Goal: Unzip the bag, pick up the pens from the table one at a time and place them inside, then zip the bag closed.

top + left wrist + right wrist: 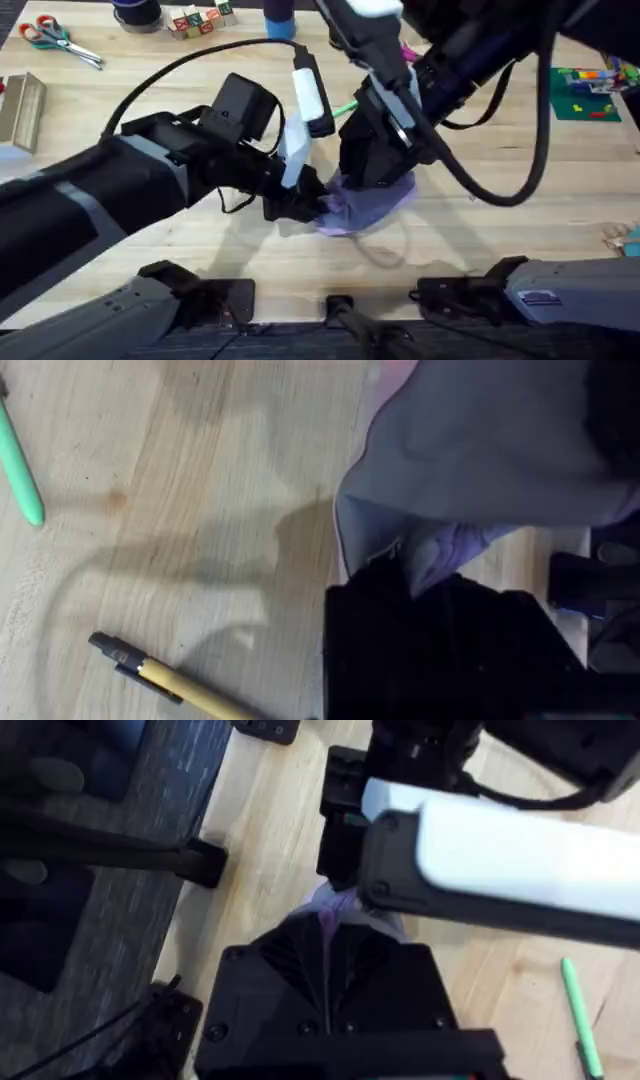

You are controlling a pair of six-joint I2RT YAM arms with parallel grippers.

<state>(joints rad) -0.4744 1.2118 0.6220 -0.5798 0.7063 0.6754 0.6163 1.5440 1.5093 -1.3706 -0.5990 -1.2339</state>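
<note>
Right now I have both grippers on the bag (372, 203), which is held up above the middle of the table (150, 250). My left gripper (305, 207) looks clamped on the bag's near end; in the left wrist view the lavender cloth is pinched in against the black fingers (420, 650). My right gripper (375, 165) sits at the top of the bag, and in its own view the fingers look pressed together over a sliver of purple, but I cannot tell whether they hold the zipper pull.

Both pens are out on the wood: the green pen (20, 470) and the yellow pen (175, 685), so I judge this is the unzipping step. To do it well I would keep the left grip firm as an anchor, pull the zipper straight along its line away from that anchor, and keep the cloth taut so it does not bunch.
</note>
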